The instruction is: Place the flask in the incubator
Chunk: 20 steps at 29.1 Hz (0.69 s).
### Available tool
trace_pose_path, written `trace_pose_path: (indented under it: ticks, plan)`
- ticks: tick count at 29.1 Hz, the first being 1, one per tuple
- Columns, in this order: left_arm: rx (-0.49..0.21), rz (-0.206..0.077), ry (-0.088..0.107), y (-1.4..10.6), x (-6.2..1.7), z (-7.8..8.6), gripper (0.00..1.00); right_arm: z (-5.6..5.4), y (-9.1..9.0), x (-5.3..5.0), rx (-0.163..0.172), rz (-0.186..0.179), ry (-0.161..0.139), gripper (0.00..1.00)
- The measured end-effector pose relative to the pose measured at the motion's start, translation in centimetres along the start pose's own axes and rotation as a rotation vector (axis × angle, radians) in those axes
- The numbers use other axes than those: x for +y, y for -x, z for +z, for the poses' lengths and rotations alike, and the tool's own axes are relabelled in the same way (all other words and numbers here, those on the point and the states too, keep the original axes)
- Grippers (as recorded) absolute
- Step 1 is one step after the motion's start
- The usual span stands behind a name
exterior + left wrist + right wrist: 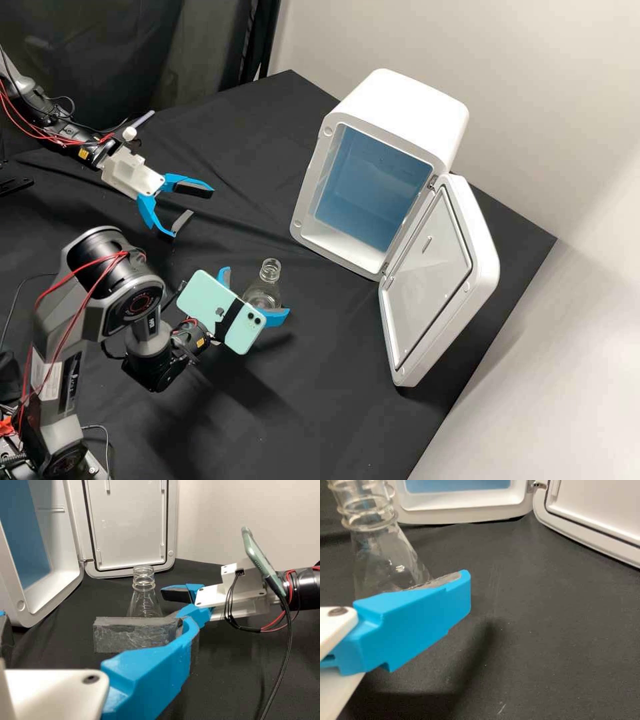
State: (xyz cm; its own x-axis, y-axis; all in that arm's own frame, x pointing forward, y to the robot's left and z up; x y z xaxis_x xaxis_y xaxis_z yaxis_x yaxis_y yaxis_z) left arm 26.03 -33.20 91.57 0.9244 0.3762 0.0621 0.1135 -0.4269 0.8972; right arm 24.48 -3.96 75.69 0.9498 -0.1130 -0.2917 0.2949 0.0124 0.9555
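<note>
Risk: if my right tool (267, 299) closes low on the cone, the smooth glass may slip upward or tip the flask (267, 279). In transfer it could strike the incubator (400, 113) frame or its open door (437, 280).

The flask stands upright on the desk (320, 400), before the incubator.

Right tool: low, spread, straddling the flask, apparently unclamped.

Left tool (197, 205): spread, empty, well apart.

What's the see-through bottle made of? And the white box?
The flask looks like clear glass, maybe clear plastic: the black cloth shows through it and it glints. The incubator looks like smooth, matte white plastic, with moulded rounded corners and a pale blue lining.
</note>
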Motion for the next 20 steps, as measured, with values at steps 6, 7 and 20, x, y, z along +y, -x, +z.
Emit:
trace_pose_path:
  ticks: [6,7,20]
  plan:
    - [0.0,0.0,0.0,0.0,0.0,0.0,1.0,-0.1,-0.3,0.1,0.001,0.007,0.016,1.0]
    - [0.0,0.0,0.0,0.0,0.0,0.0,1.0,-0.1,-0.3,0.1,0.001,0.008,0.018,1.0]
    - [-0.006,-0.002,-0.001,0.0,-0.04,0.2,1.0,0.0,-1.6,-0.2,-0.013,0.017,0.043,1.0]
